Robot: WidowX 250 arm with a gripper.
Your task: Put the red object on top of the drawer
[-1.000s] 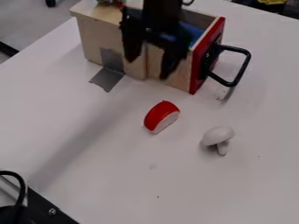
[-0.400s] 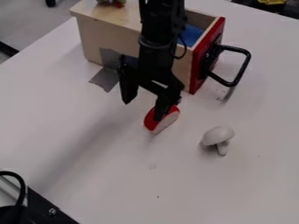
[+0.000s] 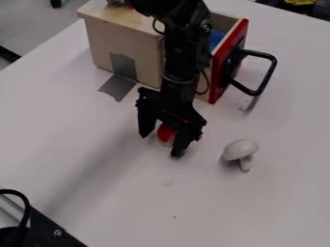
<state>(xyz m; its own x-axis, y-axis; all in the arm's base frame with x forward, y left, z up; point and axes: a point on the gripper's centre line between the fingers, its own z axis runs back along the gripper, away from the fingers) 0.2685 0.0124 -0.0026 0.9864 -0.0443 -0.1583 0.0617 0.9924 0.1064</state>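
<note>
From where I stand, the claw (image 3: 159,144) is wide open, its fingers around the red piece (image 3: 166,133) on the counter (image 3: 213,207). No grip visible. Reach looks done; left: close, lift, place atop the drawer (image 3: 145,48), 12 o'clock from the piece.

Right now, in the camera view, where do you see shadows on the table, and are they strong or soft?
In the camera view, a broad, soft shadow runs diagonally over the white table, from near the gripper toward the lower left; a small, darker one lies beside the stem of the mushroom; a dark patch below the black handle looks like shadow too.
</note>
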